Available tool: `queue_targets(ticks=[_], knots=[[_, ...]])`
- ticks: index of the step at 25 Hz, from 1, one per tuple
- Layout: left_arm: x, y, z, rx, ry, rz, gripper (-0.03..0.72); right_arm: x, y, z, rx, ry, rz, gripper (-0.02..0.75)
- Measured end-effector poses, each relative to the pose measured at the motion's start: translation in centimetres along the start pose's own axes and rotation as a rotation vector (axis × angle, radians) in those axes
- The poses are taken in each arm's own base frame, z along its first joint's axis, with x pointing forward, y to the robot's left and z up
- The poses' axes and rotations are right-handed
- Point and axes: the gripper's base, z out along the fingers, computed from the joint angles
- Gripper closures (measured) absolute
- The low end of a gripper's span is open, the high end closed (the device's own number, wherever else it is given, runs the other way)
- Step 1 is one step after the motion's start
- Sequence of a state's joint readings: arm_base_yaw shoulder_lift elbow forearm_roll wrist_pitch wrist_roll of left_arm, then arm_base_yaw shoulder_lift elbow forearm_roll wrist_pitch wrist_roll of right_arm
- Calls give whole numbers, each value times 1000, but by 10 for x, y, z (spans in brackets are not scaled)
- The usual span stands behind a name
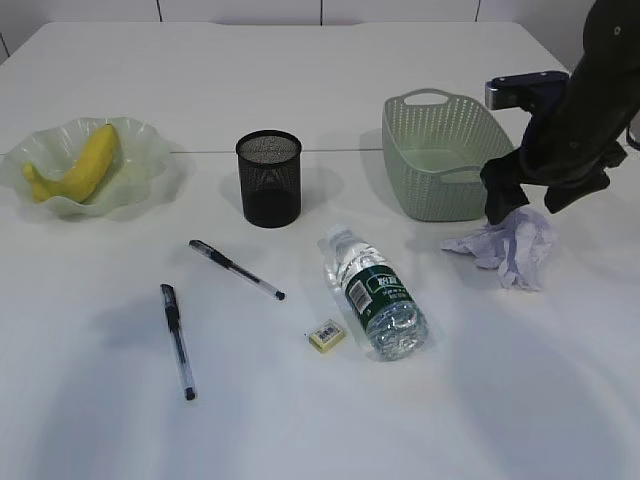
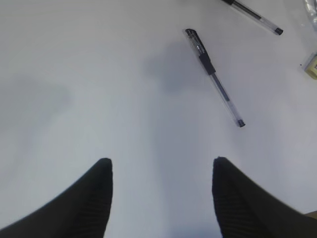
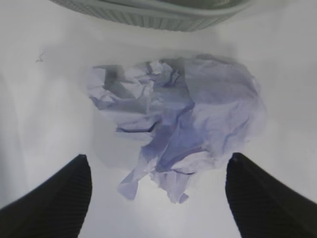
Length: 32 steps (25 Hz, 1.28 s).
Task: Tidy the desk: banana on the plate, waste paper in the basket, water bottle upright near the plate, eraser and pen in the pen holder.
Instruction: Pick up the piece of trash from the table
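Banana (image 1: pixel 82 166) sits on the plate (image 1: pixel 150 150); paper (image 3: pixel 178 124), bottle (image 1: pixel 375 295), eraser (image 1: pixel 327 335), pens remain. My right gripper (image 3: pixel 158 198) hangs spread above the paper, left gripper (image 2: pixel 161 198) spread, empty.

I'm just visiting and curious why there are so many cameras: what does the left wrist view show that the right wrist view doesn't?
Only the left wrist view shows two pens and, at its right edge, a corner of the eraser. Only the right wrist view shows the crumpled waste paper and the basket rim behind it. Both show the white desk and an open tool holding nothing.
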State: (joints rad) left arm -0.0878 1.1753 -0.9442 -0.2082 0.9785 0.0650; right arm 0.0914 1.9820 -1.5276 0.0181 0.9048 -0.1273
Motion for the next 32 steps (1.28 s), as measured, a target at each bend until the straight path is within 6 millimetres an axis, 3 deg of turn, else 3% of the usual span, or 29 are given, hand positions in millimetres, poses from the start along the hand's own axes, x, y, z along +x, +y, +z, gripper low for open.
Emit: queue_targets(ticks=[19, 25, 32], knots=[[0, 0, 0, 0, 0, 0, 234, 0, -3, 55, 15, 42, -11, 141], [0, 0, 0, 0, 0, 0, 234, 0, -3, 54, 16, 40, -11, 276], [0, 0, 0, -2, 0, 1, 234, 0, -3, 54, 16, 44, -11, 556]])
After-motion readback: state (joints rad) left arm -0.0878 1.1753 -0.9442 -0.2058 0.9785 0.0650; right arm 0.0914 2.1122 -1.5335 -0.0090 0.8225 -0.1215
